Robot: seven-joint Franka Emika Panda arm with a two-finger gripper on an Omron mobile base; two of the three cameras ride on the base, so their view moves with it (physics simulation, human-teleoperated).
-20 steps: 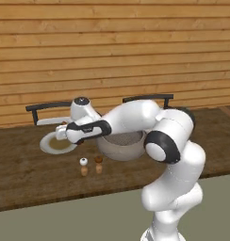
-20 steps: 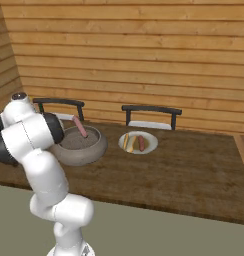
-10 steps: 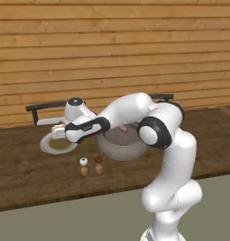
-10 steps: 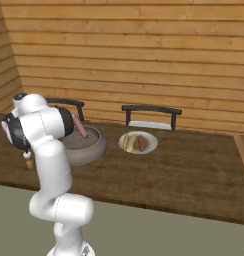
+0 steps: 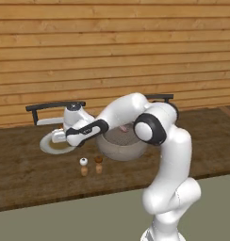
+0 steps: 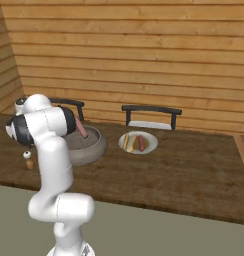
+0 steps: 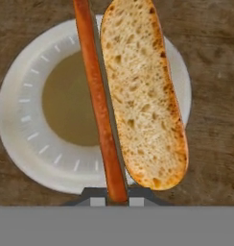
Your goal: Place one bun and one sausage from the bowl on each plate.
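While gripper [image 7: 114,201] clamps bun [image 7: 145,96], over plate [image 7: 23,120]

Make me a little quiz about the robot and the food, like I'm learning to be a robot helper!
1. True or false: the right plate already has a bun and a sausage on it.
2. What is the gripper holding over the left plate?
3. Where is the spare sausage? A) leaning in the bowl B) on the bare table C) on a chair

Key: 1. True. 2. The held bun. 3. A.
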